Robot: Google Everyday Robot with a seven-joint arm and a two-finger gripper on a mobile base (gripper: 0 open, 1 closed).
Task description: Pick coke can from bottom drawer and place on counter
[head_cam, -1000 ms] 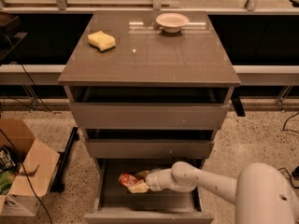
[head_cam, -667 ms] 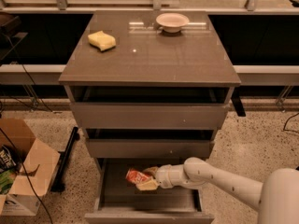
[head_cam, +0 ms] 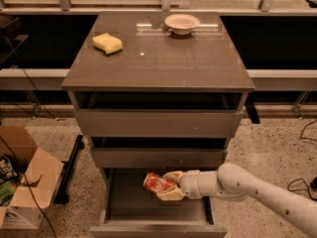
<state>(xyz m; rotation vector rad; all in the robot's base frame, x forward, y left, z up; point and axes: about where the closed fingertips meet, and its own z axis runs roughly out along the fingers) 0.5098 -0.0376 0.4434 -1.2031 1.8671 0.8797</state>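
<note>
The coke can is red with white markings and lies tilted in my gripper, which is shut on it and holds it above the floor of the open bottom drawer. My white arm reaches in from the lower right. The counter is the glossy grey-brown top of the cabinet, above the two shallower drawers, which stand slightly open.
A yellow sponge lies on the counter's left rear and a white bowl at its back middle. An open cardboard box stands on the floor to the left. Cables lie on the floor at right.
My gripper has risen and moved a little right with the can, lifting it off the drawer floor. My arm has swung higher in view.
</note>
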